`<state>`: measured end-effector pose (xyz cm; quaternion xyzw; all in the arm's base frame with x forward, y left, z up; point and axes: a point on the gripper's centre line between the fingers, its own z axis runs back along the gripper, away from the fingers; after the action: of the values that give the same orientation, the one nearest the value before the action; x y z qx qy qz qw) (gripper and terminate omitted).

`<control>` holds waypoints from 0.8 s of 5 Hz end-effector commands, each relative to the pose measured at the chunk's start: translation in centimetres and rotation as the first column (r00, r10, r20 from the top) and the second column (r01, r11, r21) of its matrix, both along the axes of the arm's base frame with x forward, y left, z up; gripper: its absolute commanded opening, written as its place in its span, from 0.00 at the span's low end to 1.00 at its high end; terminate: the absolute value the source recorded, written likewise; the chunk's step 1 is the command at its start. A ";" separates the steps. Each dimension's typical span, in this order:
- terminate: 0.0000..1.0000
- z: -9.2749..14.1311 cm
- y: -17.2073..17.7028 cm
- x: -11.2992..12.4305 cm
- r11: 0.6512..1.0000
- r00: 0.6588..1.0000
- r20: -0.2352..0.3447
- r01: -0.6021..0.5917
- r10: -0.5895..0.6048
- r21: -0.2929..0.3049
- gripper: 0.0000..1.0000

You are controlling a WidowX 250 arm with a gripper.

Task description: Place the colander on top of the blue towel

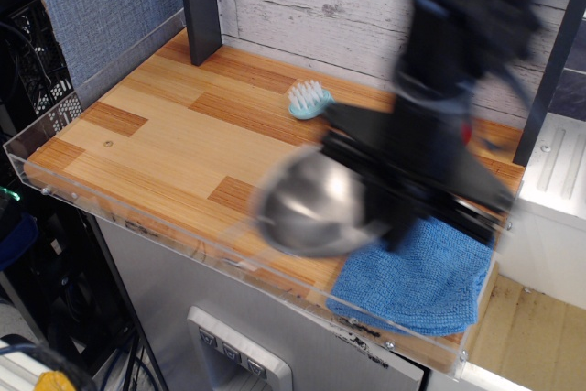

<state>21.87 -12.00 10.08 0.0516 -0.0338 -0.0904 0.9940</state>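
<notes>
The colander [316,200] is a shiny steel bowl, motion-blurred, held in the air over the table's front edge, just left of the blue towel [426,276]. It overlaps the towel's left edge in this view. My gripper [389,191] is a dark blurred mass above the towel and is shut on the colander's right rim. The towel lies flat at the front right corner of the wooden table [165,144], its upper part hidden by my arm.
A light-blue brush [309,98] lies at the back, its handle hidden by my arm. The red ball [467,132] is almost wholly hidden behind my gripper. A dark post [200,6] stands at the back left. A clear plastic lip [137,217] runs along the front edge.
</notes>
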 end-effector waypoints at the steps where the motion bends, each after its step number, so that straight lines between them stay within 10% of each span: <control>1: 0.00 -3.3 -2.6 1.0 0.998 0.998 -0.034 0.048 -0.046 0.047 0.00; 4: 0.00 -6.1 1.4 2.7 0.996 0.996 -0.076 -0.032 0.038 0.082 0.00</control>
<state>25.25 -11.80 3.27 0.0925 0.0215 -0.0806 0.9922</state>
